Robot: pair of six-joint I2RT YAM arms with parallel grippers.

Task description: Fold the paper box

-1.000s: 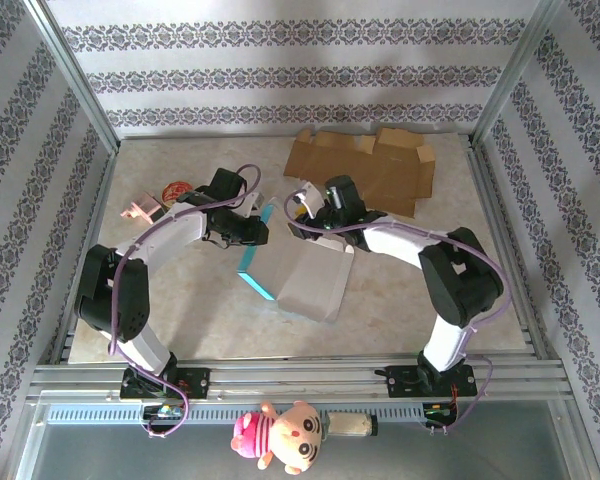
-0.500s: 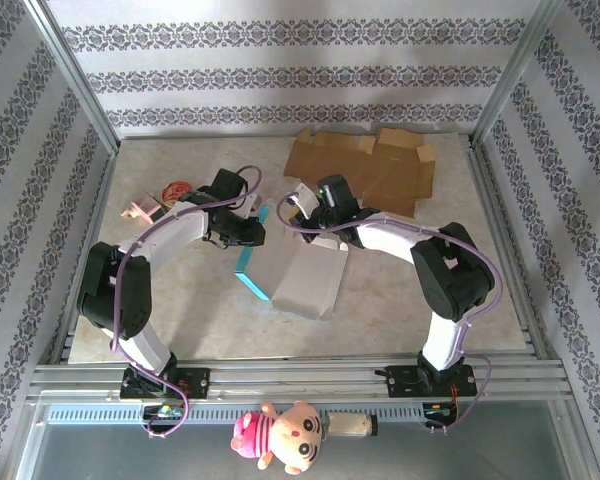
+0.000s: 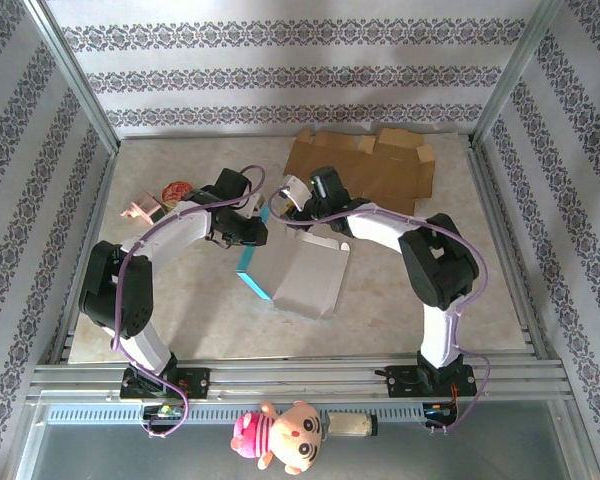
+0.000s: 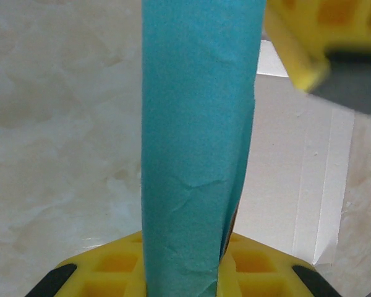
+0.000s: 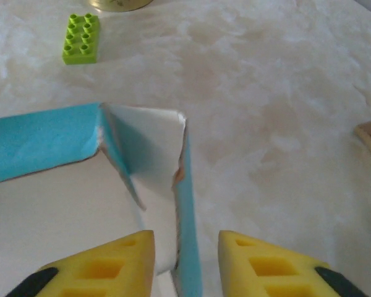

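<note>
Paper box (image 3: 305,275) | brown cardboard (image 3: 375,170) behind | green brick (image 5: 80,38) nearby

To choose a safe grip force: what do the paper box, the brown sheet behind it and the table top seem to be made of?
Paper box: thin card, teal outside, matte white inside; wrinkles and scored fold lines show.
Brown sheet: probably cardboard, plain matte brown.
Table top: veined beige marble look, perhaps stone or laminate.

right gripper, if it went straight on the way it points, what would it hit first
Most likely the upright teal flap of the paper box, standing between the open fingers of the right gripper; beyond it bare table, though depth is unclear.
</note>
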